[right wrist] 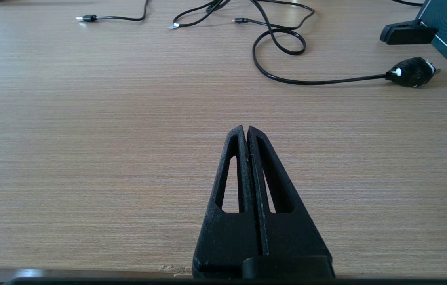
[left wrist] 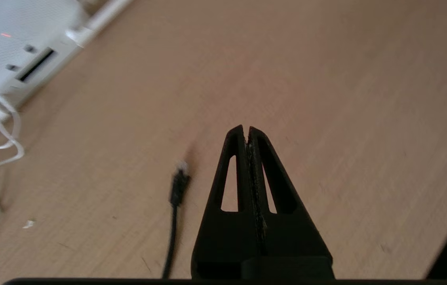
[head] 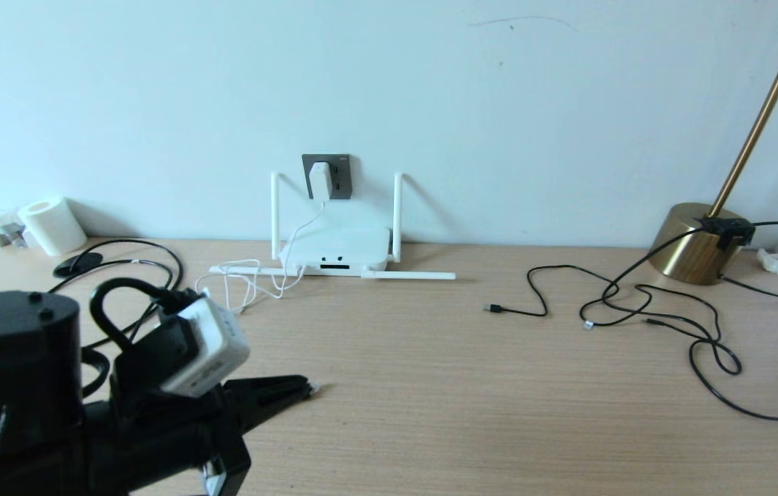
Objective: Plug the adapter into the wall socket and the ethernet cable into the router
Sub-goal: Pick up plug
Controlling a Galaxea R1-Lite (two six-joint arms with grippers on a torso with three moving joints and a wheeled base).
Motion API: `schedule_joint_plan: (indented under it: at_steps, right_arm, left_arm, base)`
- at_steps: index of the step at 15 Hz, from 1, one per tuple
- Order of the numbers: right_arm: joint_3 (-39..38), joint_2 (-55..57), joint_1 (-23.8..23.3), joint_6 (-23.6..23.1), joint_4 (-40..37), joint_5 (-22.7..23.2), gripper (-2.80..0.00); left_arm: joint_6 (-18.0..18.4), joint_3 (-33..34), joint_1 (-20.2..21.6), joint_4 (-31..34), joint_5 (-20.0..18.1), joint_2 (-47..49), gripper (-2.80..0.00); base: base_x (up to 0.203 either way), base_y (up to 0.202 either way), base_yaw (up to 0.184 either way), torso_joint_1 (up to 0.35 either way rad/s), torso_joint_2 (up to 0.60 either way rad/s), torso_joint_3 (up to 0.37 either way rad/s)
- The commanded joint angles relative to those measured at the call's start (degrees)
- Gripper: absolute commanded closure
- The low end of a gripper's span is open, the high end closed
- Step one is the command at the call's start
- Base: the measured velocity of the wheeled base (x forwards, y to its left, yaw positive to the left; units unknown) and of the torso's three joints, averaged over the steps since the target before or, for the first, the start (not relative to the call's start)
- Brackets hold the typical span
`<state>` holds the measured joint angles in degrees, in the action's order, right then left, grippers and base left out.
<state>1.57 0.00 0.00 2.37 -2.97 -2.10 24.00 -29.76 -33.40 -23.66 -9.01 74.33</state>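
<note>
Adapter is seated in the dark grey wall socket, its thin white cord dropping to the router and piling in loose loops on the worktop at the router's left. Router sits against the wall under the socket, two antennas up, two lying flat on the worktop; its dark ports face the robot and look unoccupied, and the left wrist view shows a small red light on its top. Left gripper is low at the near left of the worktop, fingers pressed together with nothing between them. Ethernet cable is not gripped: its black plug with the clear tip lies flat on the worktop just beside the left gripper, apart from the fingers, tip pointing off to the right of the router and well short of it. In the head view the plug tip shows just past the fingertips. Right gripper hovers over bare worktop on the right side, fingers also pressed together, empty. Thin black USB cables are tangled on the right part of the worktop, near a brass lamp base. A white paper roll stands at far left by the wall.
</note>
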Motion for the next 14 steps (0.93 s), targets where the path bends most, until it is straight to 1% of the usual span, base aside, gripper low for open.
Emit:
schedule_joint_plan:
  at_steps: [1,2,4,6,7,9,11,12,13,14]
  right_arm:
    - [0.01,0.0,0.0,0.0,-0.01,-0.01,0.0]
    - [0.01,-0.09,0.0,0.0,-0.01,-0.01,0.0]
    - [0.01,-0.08,0.0,0.0,-0.01,-0.01,0.0]
    - [0.01,-0.01,0.0,0.03,-0.01,-0.01,0.0]
    - [0.01,-0.09,0.0,0.0,-0.01,-0.01,0.0]
    - [0.01,-0.04,0.0,0.05,-0.01,-0.01,0.0]
    - [0.01,-0.08,0.0,0.0,-0.01,-0.01,0.0]
    - [0.01,-0.02,0.0,0.0,-0.01,-0.01,0.0]
    - [0.01,-0.02,0.0,0.0,-0.01,-0.01,0.0]
    - [0.01,0.0,0.0,0.08,-0.01,-0.01,0.0]
  left_arm:
    - [2.4,-0.81,-0.08,6.68,-2.44,-0.16,-2.8]
    - [3.18,-0.8,-0.08,8.83,-2.97,-0.26,-2.8]
    - [5.79,-3.61,-0.05,15.17,-3.06,0.55,-2.8]
    - [9.55,-8.22,-0.01,25.11,-3.04,3.58,-2.8]
    - [10.94,-10.09,0.0,28.61,-3.03,6.2,-2.8]
    - [13.54,-13.68,0.49,31.69,-2.86,13.22,-2.8]
    - [16.71,-21.47,1.55,33.1,-2.11,18.1,-2.8]
    - [18.12,-25.12,1.83,34.13,-0.96,19.43,-2.8]
    - [19.5,-27.9,1.98,36.47,0.46,20.15,-2.8]
    - [20.81,-30.01,2.12,40.71,1.48,20.53,-2.8]
  base:
    - [0.0,0.0,0.0,0.0,0.0,0.0]
    - [0.0,0.0,0.0,0.0,0.0,0.0]
    - [0.0,0.0,0.0,0.0,0.0,0.0]
    - [0.0,0.0,0.0,0.0,0.0,0.0]
    - [0.0,0.0,0.0,0.0,0.0,0.0]
    - [0.0,0.0,0.0,0.0,0.0,0.0]
    - [0.0,0.0,0.0,0.0,0.0,0.0]
    - [0.0,0.0,0.0,0.0,0.0,0.0]
    - [0.0,0.0,0.0,0.0,0.0,0.0]
    - [0.0,0.0,0.0,0.0,0.0,0.0]
